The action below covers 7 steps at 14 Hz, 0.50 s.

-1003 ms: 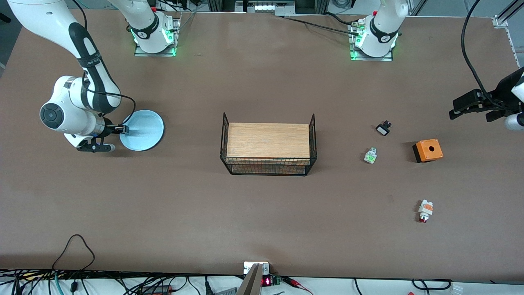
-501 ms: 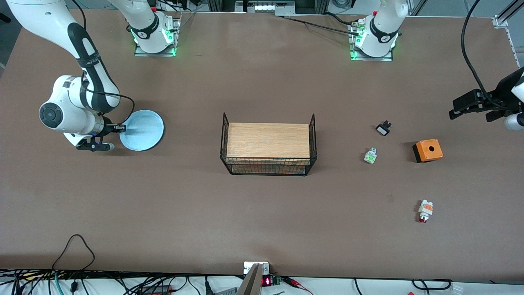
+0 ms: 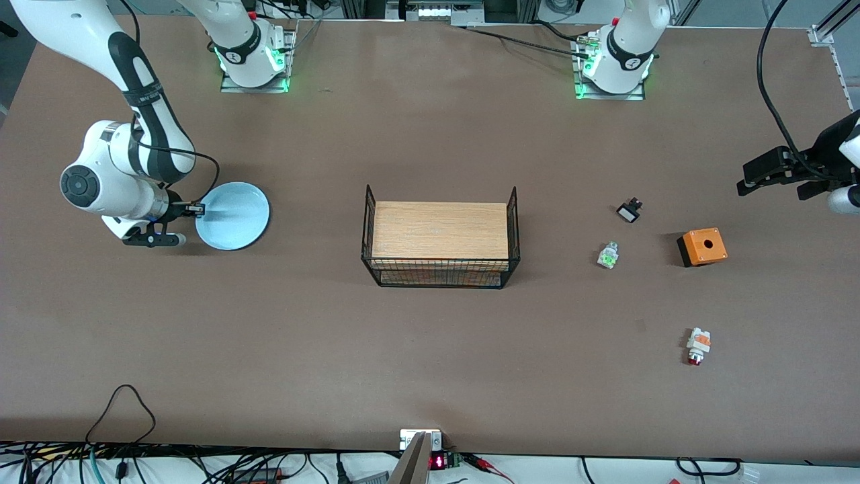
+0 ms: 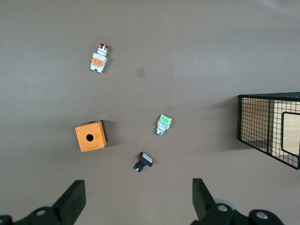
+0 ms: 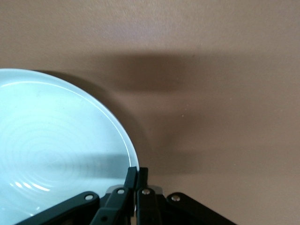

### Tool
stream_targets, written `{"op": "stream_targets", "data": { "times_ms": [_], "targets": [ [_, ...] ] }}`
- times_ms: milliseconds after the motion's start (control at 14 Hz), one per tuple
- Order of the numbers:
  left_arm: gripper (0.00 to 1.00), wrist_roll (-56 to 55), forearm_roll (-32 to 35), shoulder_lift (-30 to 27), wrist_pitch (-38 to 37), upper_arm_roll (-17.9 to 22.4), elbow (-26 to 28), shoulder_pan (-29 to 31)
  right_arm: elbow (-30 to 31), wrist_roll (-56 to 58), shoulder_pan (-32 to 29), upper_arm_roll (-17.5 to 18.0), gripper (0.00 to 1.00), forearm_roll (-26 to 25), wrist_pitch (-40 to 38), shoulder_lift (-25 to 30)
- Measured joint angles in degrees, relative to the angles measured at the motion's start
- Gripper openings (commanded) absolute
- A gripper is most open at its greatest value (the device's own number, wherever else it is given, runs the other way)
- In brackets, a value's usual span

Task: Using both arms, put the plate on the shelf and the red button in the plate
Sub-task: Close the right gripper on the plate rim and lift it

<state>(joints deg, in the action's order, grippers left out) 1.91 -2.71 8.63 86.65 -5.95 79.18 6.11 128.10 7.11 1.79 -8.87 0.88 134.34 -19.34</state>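
The table (image 3: 430, 356) is brown and carries everything. At its middle stands a black wire basket (image 3: 440, 238) with a wooden board on top, well apart from both grippers.

The plate (image 3: 235, 215) is pale blue and round, so it has no long axis; it lies at the right arm's end of the table. The right gripper (image 3: 196, 210) is at the plate's edge on the side away from the basket. Its jaws are pressed together on the rim, one finger inside the plate and one outside, as the right wrist view shows (image 5: 136, 176).

The left gripper (image 3: 772, 176) waits in the air over the left arm's end of the table. Its jaws stand wide apart and hold nothing (image 4: 136, 199).

Below the open jaws lie four small parts. The orange box (image 3: 702, 247) with a round hole is the closest to the jaws. A small black part (image 3: 629, 212) and a green-and-clear part (image 3: 607, 256) lie toward the basket from it. The red button (image 3: 697, 345) is the most distant from the jaws. Its long axis runs toward the front camera, with the dark red cap at the camera end and the orange block at the other end.

I can read no writing on any of the things.
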Motion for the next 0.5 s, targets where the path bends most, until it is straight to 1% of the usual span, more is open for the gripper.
{"op": "stream_targets", "data": {
  "times_ms": [215,501],
  "targets": [
    [1.0,0.0,0.0,0.0,0.0,0.0,0.0,0.0,-1.2,-0.1,0.0,1.1,0.0,0.0,-3.5,3.2],
    [1.0,0.0,0.0,0.0,0.0,0.0,0.0,0.0,-2.3,-0.1,0.1,1.6,0.0,0.0,-8.1,9.4]
  ]
}}
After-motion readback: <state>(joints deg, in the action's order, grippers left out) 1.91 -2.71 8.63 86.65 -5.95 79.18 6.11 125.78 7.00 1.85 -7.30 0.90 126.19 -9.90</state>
